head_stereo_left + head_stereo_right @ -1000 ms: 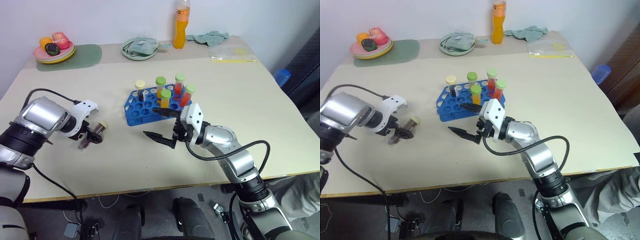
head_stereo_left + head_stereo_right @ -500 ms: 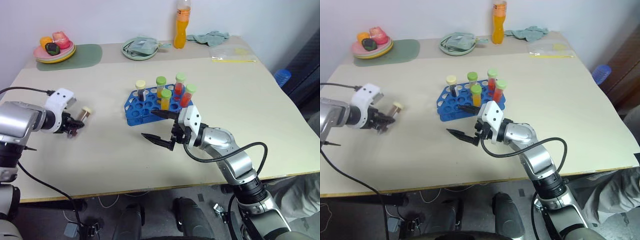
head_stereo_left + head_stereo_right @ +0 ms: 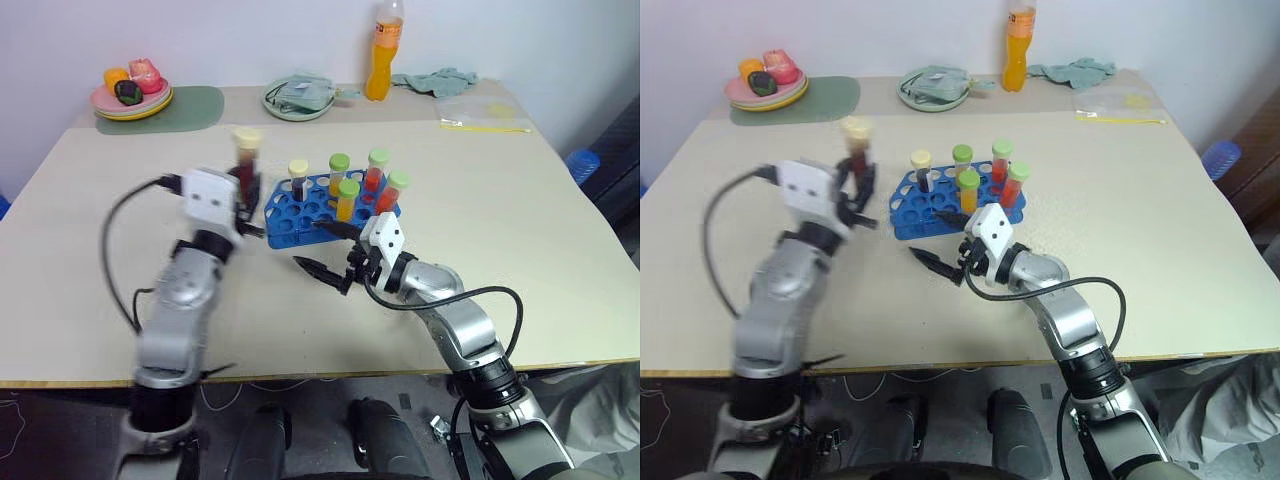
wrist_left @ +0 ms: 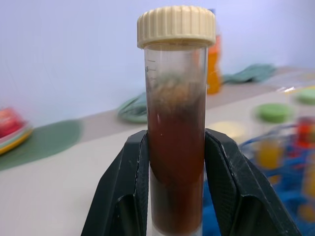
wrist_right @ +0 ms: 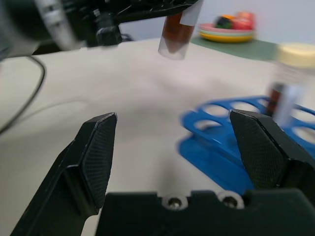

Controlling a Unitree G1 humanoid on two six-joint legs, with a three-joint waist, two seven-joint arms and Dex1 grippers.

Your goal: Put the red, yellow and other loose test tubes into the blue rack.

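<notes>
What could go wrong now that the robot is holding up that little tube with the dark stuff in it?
The left gripper pinches the clear, cream-capped tube of dark maroon liquid low on its smooth body, so it might slip or tip. The bright blue plastic rack already holds five capped tubes, so lowering this one could bump a neighbour. The open right gripper sits just in front of the rack, so the arms might clash.
</notes>
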